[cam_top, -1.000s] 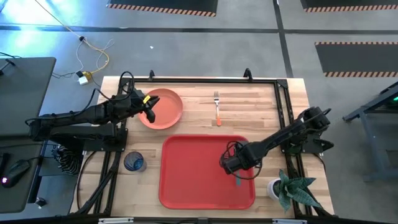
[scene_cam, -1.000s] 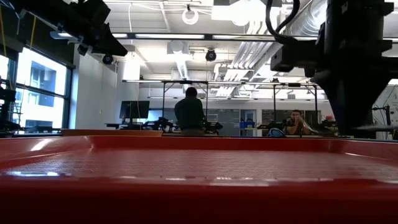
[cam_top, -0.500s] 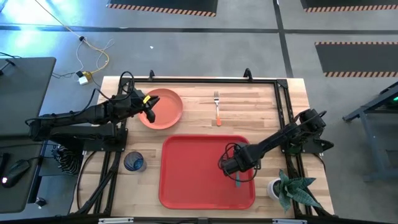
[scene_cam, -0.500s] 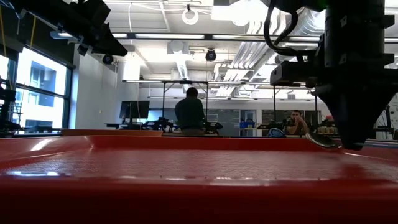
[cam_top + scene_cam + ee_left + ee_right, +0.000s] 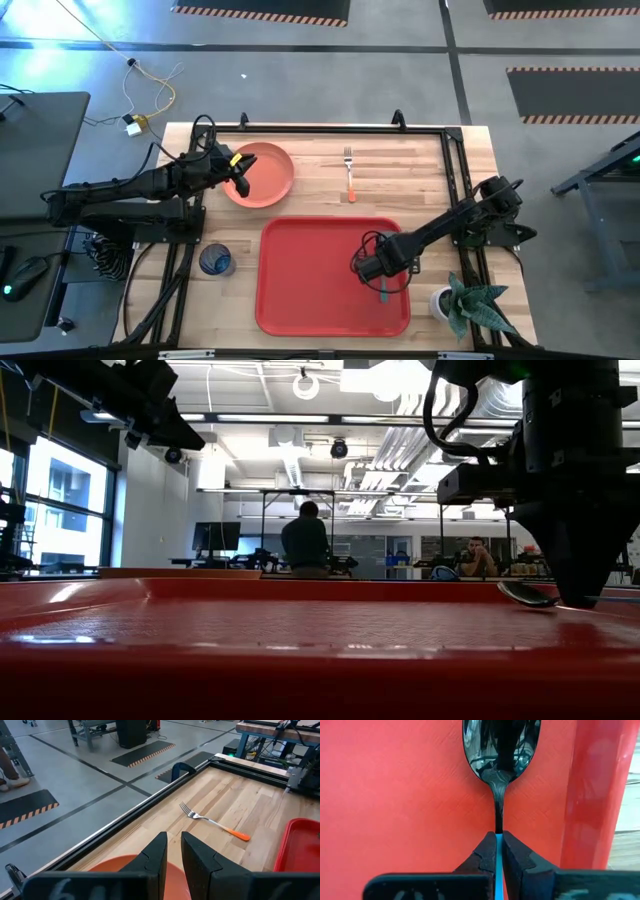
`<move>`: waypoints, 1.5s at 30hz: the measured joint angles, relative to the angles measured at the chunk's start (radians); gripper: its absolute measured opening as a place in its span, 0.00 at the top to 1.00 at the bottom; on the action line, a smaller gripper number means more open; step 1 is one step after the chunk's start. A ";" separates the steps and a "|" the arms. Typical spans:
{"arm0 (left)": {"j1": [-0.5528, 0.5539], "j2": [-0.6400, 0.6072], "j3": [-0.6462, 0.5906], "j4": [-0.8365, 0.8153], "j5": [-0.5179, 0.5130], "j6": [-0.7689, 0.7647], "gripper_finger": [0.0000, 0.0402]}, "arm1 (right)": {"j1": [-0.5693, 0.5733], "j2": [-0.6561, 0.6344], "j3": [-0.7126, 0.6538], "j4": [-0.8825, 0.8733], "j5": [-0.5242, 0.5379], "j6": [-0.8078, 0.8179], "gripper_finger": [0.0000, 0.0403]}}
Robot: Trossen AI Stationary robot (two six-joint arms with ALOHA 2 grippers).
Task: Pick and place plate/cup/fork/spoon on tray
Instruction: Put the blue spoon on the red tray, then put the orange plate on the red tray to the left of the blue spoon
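The small spoon with a dark metal bowl and light blue handle (image 5: 499, 750) is clamped by its blue handle between the two dark fingers of the right end effector (image 5: 498, 851), the bowl pointing forward over the floor of the large red rectangular plastic tray (image 5: 310, 275). From above, the right end effector (image 5: 372, 266) sits over the tray's right part, with the spoon's blue handle (image 5: 382, 293) showing just below it, near the tray's right rim. In the low view the spoon's bowl (image 5: 527, 594) hangs close above the tray floor beside the dark end effector (image 5: 575, 585); whether it touches the floor cannot be told.

The tray lies on the light wooden counter (image 5: 420, 170), toward its near middle. The small fork with silver tines and an orange handle (image 5: 349, 174) lies on the bare counter beyond the tray's far edge, apart from it. The round salmon-orange plastic plate (image 5: 265, 174) rests at the counter's far left, well apart from the fork. The left end effector (image 5: 240, 172) hovers at the plate's left rim; in its wrist view its fingers (image 5: 158, 852) stand almost together with a narrow gap, holding nothing, above the plate's edge (image 5: 117, 864). The small translucent blue cup (image 5: 215, 261) stands on the counter just left of the tray. A small potted green plant (image 5: 462, 300) sits at the near right corner.
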 joint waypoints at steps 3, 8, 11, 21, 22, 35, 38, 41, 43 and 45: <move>0.000 0.000 0.000 0.000 0.000 0.000 0.88 | 0.000 0.000 0.000 0.000 -0.013 -0.001 1.00; 0.000 0.000 0.000 0.000 0.000 0.000 0.88 | 0.000 0.000 0.000 0.001 -0.039 -0.001 0.98; 0.000 0.000 0.000 0.000 0.000 0.000 0.88 | 0.000 0.000 0.000 0.001 -0.042 -0.001 0.97; 0.000 0.000 0.000 0.000 0.000 0.000 0.88 | 0.000 0.023 0.000 0.024 -0.053 -0.001 0.97; 0.000 0.000 0.000 0.000 0.000 0.000 0.88 | 0.000 0.023 0.000 0.023 -0.053 -0.001 0.97; 0.000 0.000 0.000 0.000 0.000 0.001 0.88 | 0.000 0.024 0.000 0.033 -0.045 -0.001 0.94; 0.000 0.000 0.000 0.000 0.000 0.001 0.88 | 0.000 0.024 0.000 0.031 -0.045 -0.001 0.88; 0.000 0.000 0.000 0.000 0.000 0.001 0.88 | 0.000 0.024 0.000 0.031 -0.045 -0.001 0.82; 0.000 0.000 0.000 0.000 0.000 0.001 0.88 | 0.000 0.024 0.000 0.031 -0.045 -0.001 0.78; 0.000 0.000 0.000 0.000 0.000 0.001 0.88 | 0.000 0.024 0.000 0.031 -0.045 -0.001 0.76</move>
